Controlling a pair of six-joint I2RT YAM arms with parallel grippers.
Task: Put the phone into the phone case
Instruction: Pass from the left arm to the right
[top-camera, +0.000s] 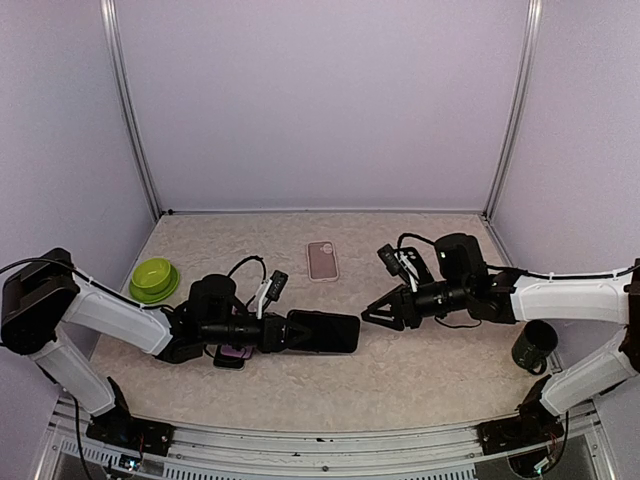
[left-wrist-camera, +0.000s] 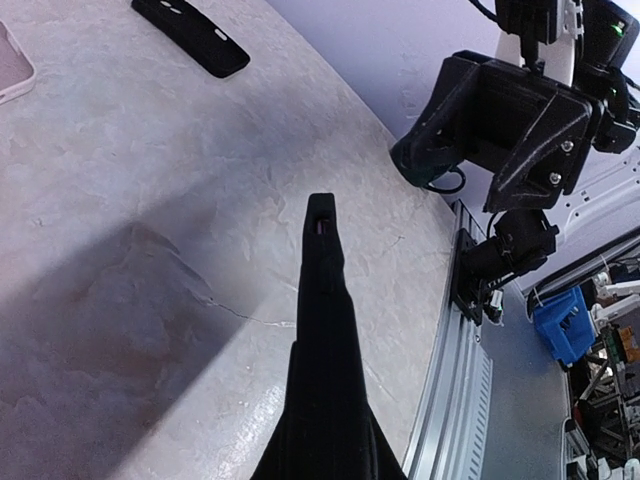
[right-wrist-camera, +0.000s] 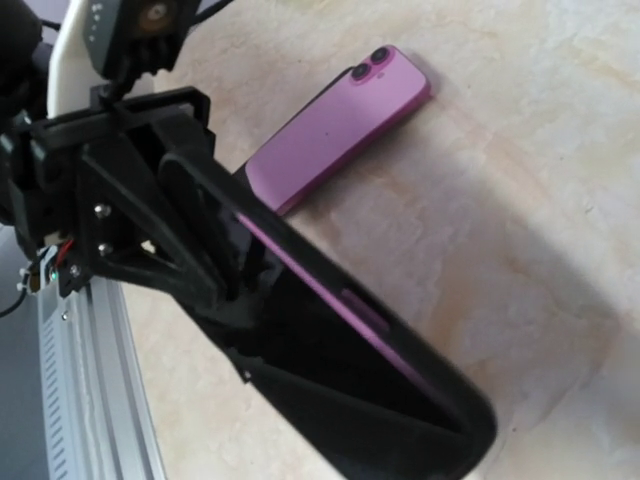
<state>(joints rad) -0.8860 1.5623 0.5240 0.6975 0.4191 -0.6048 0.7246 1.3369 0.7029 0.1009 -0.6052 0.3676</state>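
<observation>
My left gripper (top-camera: 290, 332) is shut on a black phone case (top-camera: 328, 332) and holds it out flat above the table. In the left wrist view the case (left-wrist-camera: 322, 290) shows edge-on. In the right wrist view the case (right-wrist-camera: 400, 380) has a purple strip along its inside edge. A purple phone (right-wrist-camera: 340, 125) lies camera-side up on the table, beneath the left arm (top-camera: 232, 352). My right gripper (top-camera: 368, 317) points at the case's free end, a short gap away, with its fingers apart and nothing in them.
A pink case (top-camera: 322, 260) lies at the table's middle back and shows in the left wrist view (left-wrist-camera: 8, 65). Another black case (left-wrist-camera: 190, 35) lies near it. A green bowl (top-camera: 153, 276) sits at the left and a dark cup (top-camera: 533, 346) at the right.
</observation>
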